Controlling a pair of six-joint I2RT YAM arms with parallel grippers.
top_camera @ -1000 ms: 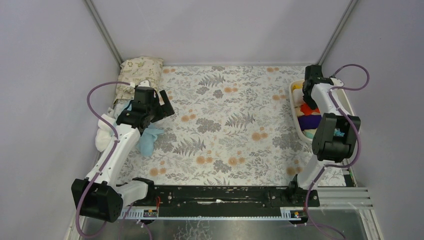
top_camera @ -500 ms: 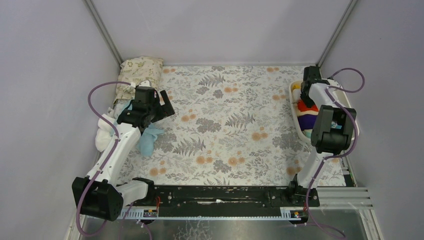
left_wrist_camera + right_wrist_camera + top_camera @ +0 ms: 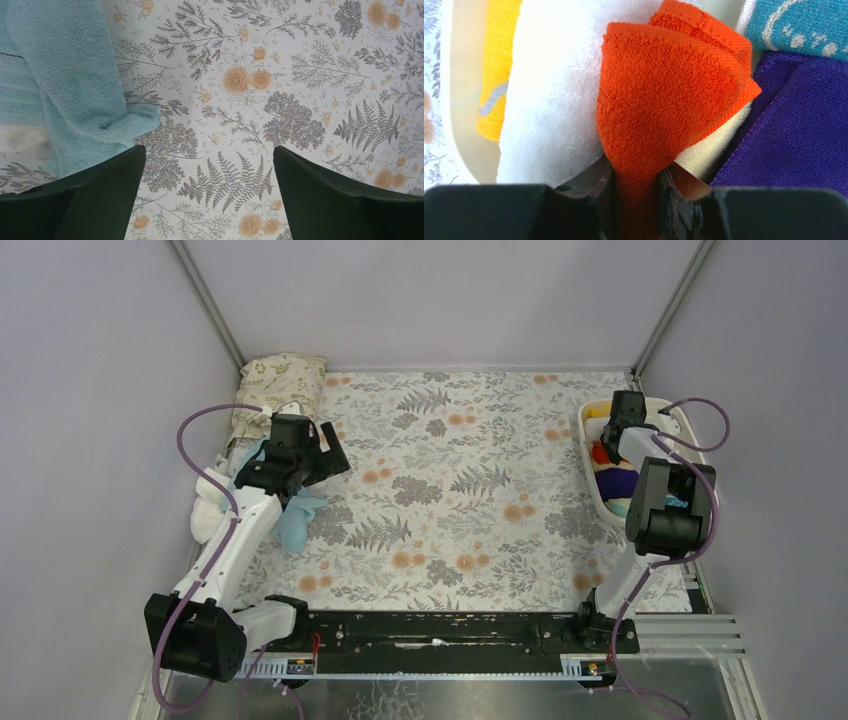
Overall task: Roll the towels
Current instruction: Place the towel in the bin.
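At the frame's bottom centre, the right claw [image 3: 636, 200] clenched the orange-red towel [image 3: 664, 95] inside the bin [image 3: 464, 100]. Lifting might drag out the white towel [image 3: 554, 90] pressed against it. The left claw [image 3: 207, 155] gaped empty, with the light blue towel [image 3: 65, 75] at upper left.

The mat [image 3: 300, 75] over the surface is off-white, printed with grey ferns and sprigs and pale orange roses. The light blue towel [image 3: 65, 75] has a woven band of the same blue. In the cream tub [image 3: 466, 100], the orange-red towel [image 3: 664, 95] and white towel [image 3: 554, 90] are plain. The yellow towel [image 3: 499, 65] carries a grey stripe, the purple towel [image 3: 794, 130] is deep violet, and the teal towel [image 3: 799, 25] bears white print. The cushion [image 3: 283, 380] is beige with a leaf print.
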